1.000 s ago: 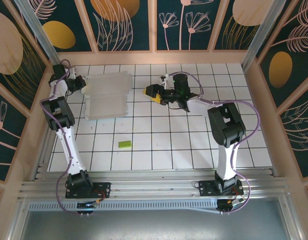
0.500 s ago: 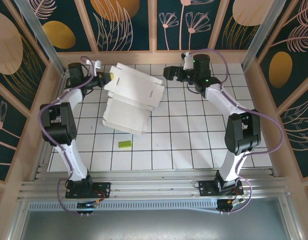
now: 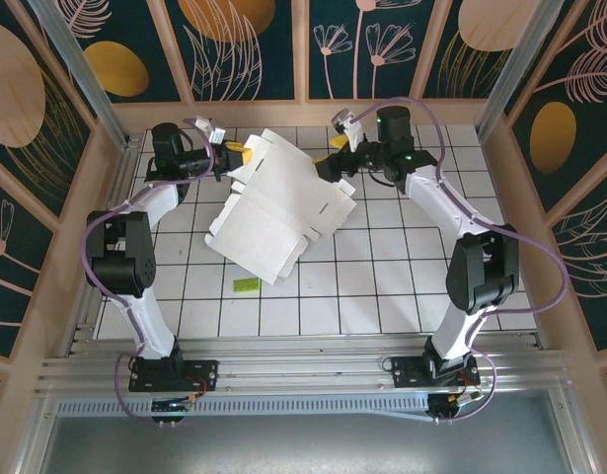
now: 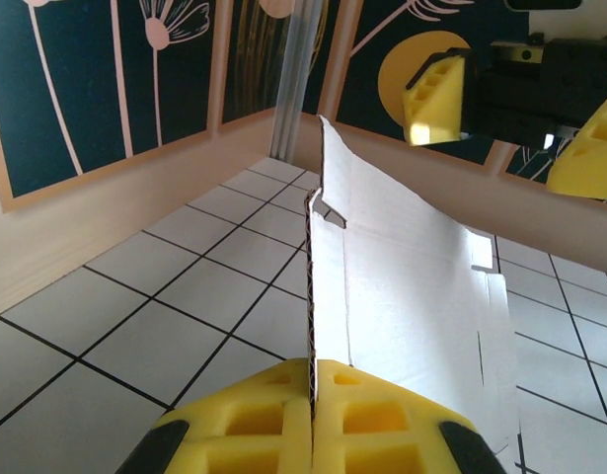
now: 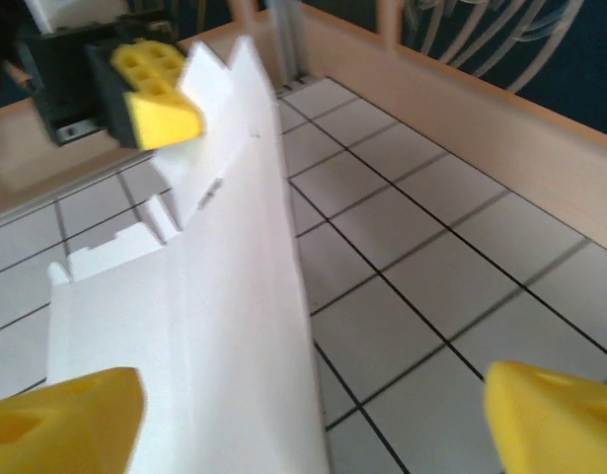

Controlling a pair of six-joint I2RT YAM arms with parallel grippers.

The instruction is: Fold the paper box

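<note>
Found the paper box (image 3: 278, 212) lifted up over the tiles (image 3: 382, 286) near the far wall, tilted, white face up, low end toward the little green piece (image 3: 246, 284). Pinched at its far left edge by the left gripper (image 4: 311, 400), shut tight on the thin card. Saw the right gripper (image 5: 303, 415) open wide, with the box's other edge between its jaws, not squeezed. Looked light, thin and bendy, easy to crease or tear. Best held on a firm edge near a fold line, not by a small flap.

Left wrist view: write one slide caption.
Left fingers pinch the white paper box edge-on over the tiled table, right fingers open beyond.
</note>
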